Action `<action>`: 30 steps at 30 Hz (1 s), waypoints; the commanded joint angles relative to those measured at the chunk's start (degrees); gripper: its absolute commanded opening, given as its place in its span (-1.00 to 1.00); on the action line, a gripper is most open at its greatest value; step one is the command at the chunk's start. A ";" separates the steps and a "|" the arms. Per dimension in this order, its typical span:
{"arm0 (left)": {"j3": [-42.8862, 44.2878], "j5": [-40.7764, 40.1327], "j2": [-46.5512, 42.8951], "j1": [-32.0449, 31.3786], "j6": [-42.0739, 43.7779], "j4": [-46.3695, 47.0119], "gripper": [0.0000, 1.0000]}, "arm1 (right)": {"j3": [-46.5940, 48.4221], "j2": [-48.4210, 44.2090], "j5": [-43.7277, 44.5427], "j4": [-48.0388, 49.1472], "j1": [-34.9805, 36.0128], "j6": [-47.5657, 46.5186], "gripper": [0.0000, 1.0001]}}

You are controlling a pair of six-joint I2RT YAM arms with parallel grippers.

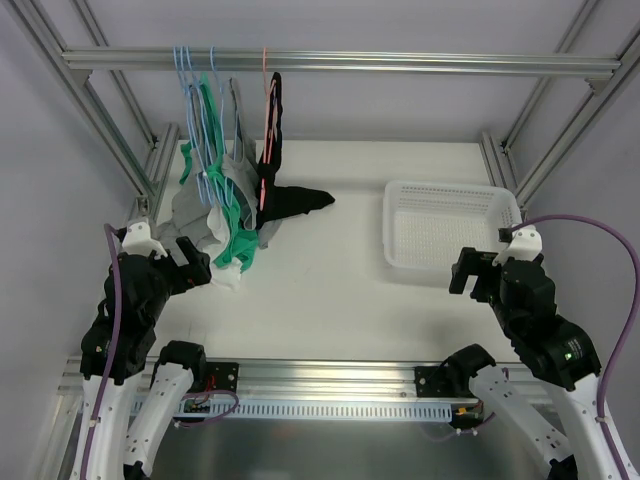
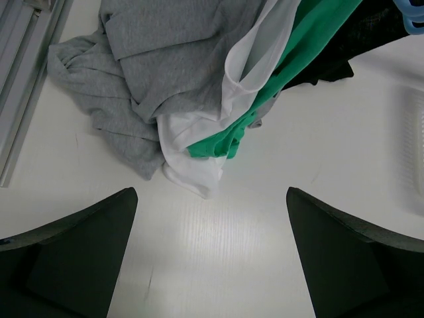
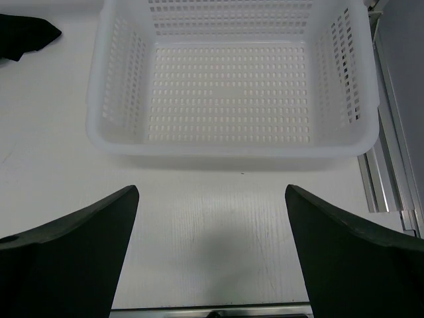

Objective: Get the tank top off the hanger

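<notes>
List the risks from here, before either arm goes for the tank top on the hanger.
1. The grey garment, white garment and green garment overlap in one heap, so the open left gripper may pinch several layers, or the wrong one.
2. The hangers crowd together on the rail; a pull on one could drag its neighbours along or off it.

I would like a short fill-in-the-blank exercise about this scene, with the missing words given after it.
1. The left hand and the right hand both stand ____.
2. The white basket lies in front of the ____ hand.
3. Among the garments, the one nearest the basket is ____ in colour.
Missing words: open; right; black.
</notes>
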 commanded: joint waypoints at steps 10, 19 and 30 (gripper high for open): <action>0.10 -2.67 -0.06 -0.56 -1.03 1.91 0.97 | -1.46 -2.22 2.12 2.75 0.22 2.66 0.99; 11.24 3.83 5.38 -0.56 0.37 1.91 0.97 | -3.21 -7.57 -2.97 7.23 0.31 5.30 0.99; 41.62 23.08 30.07 -1.17 1.25 1.91 0.97 | -5.77 -11.63 -2.00 8.29 0.22 5.13 0.99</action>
